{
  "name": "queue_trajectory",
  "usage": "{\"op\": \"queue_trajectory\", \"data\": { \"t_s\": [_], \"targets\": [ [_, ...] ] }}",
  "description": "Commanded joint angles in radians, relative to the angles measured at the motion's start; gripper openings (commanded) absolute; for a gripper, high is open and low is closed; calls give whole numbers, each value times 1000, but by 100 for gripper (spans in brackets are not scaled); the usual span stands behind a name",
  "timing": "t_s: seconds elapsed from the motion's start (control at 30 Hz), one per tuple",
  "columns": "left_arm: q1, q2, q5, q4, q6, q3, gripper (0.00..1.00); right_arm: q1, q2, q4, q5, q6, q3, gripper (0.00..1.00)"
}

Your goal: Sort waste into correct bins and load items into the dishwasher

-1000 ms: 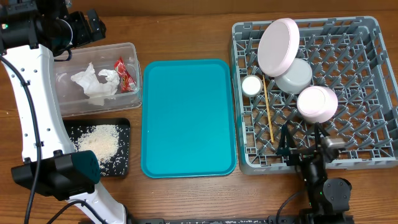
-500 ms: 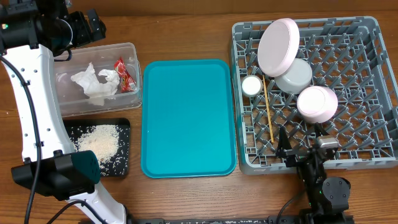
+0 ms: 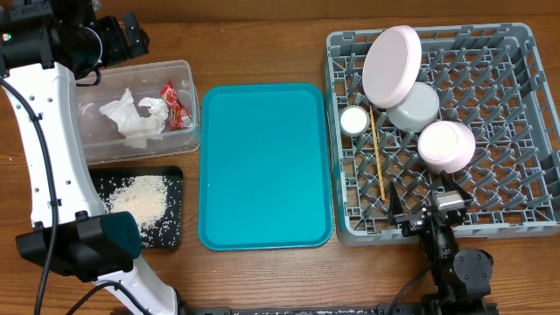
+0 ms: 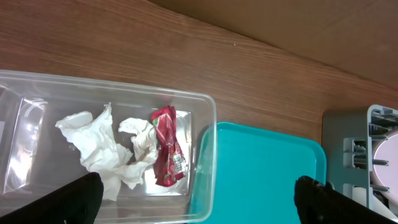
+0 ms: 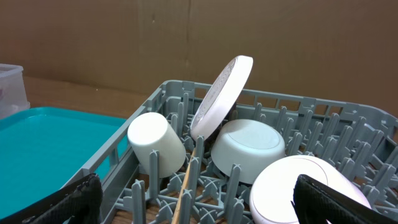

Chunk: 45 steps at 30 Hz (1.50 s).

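The clear tub (image 3: 96,144) holds white napkins (image 3: 131,118) and a red wrapper (image 3: 178,103). The black tray (image 3: 171,227) holds rice scraps (image 3: 140,199). The grey dish rack (image 3: 512,105) holds the pink plate (image 3: 392,66) on edge, the grey-white bowl (image 3: 414,107), the pink bowl (image 3: 446,144), the white cup (image 3: 354,120) and the chopsticks (image 3: 377,153). My left gripper (image 4: 199,208) is open and empty, high above the tub's far edge. My right gripper (image 5: 196,202) is open and empty at the rack's near edge (image 3: 422,206), facing the cup (image 5: 155,143) and the pink bowl (image 5: 298,186).
An empty teal tray (image 3: 265,166) lies between the bins and the rack. The left arm's white links run down the table's left edge (image 3: 52,175). A brown cardboard wall stands behind the rack in the right wrist view (image 5: 124,37).
My right gripper has turned slightly in place. The left arm and all objects have stayed put.
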Motion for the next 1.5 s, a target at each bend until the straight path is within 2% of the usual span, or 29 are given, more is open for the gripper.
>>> {"op": "queue_trajectory", "data": {
  "t_s": [0.0, 0.83, 1.47],
  "targets": [
    [-4, -6, -4, 1, -6, 9, 100, 6, -12, 8, -5, -10, -11, 100],
    [-18, -18, -5, 0, -6, 7, 100, 6, -12, 8, -5, -10, -11, 100],
    [-270, -443, -4, 0, -6, 6, 100, 6, -12, 8, -5, -10, -11, 100]
  ]
}}
